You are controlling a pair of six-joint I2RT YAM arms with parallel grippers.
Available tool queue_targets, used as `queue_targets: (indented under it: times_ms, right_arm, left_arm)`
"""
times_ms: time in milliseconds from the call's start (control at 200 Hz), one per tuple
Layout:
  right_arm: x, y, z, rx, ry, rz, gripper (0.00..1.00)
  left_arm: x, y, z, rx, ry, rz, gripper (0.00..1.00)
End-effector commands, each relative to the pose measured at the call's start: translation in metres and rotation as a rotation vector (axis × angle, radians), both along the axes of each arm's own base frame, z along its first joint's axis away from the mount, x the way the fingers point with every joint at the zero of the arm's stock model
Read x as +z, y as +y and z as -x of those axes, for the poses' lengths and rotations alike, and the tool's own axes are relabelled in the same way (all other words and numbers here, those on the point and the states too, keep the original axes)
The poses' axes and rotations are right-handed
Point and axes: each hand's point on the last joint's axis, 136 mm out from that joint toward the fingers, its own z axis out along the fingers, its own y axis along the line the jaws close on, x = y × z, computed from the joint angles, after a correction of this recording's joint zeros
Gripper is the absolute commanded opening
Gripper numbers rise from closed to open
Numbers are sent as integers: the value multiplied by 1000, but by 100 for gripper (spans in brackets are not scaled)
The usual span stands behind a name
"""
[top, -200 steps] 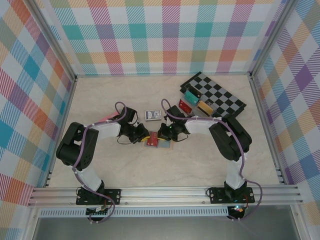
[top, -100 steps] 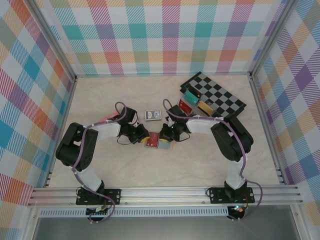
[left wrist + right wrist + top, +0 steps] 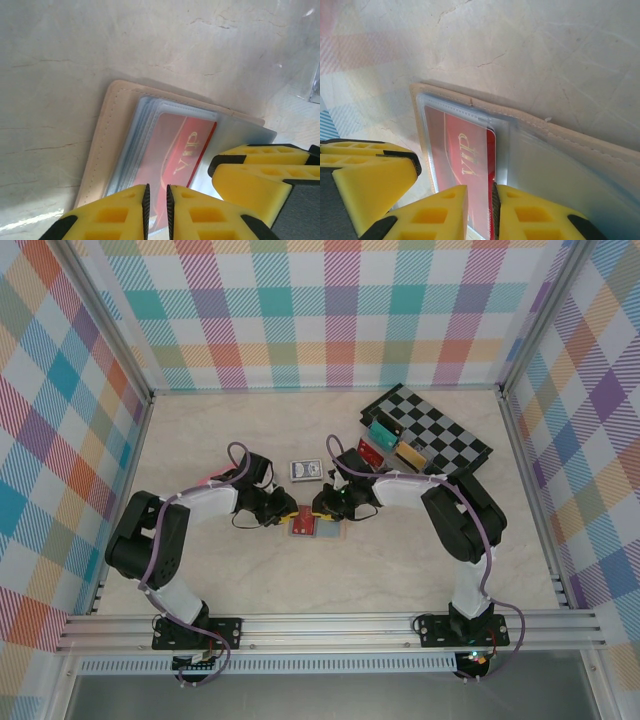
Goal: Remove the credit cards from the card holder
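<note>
Left gripper (image 3: 156,212), from 9 o'clock, and right gripper (image 3: 480,212) have opened slightly at the holder (image 3: 106,135); fingers narrow, card (image 3: 172,150) grip unclear, extraction seems near.

The red card (image 3: 175,150) lay in view between the left gripper (image 3: 157,192) and the right gripper (image 3: 480,195); whether either pinched it could not be told.

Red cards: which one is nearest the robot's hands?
The red VIP card, flat in the open card holder between the left end effector and right end effector. The other red card stands in the rack.
</note>
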Motion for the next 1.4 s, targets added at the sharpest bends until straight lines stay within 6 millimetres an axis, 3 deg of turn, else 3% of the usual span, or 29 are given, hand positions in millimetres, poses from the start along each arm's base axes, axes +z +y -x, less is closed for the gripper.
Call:
queue_targets:
  times_ms: [0,355,865,1075,1230,1395]
  right_arm:
    - [-9,-2,2,-6,31,10,20]
    - [-19,-1,6,20,55,13,18]
    - [-10,12,6,57,18,-87,10]
    - [-3,6,5,47,-8,-79,0]
    - [1,-2,5,43,-15,-75,0]
    - [-1,-14,5,28,-14,-57,0]
  left_arm:
    - [-1,3,-3,-3,1,-12,18]
    - [-24,10,1,15,59,-65,15]
    - [-36,14,16,23,107,-71,14]
    - [-27,15,11,29,78,-74,22]
    - [-27,17,11,32,75,-78,31]
    - [-29,18,14,33,86,-78,33]
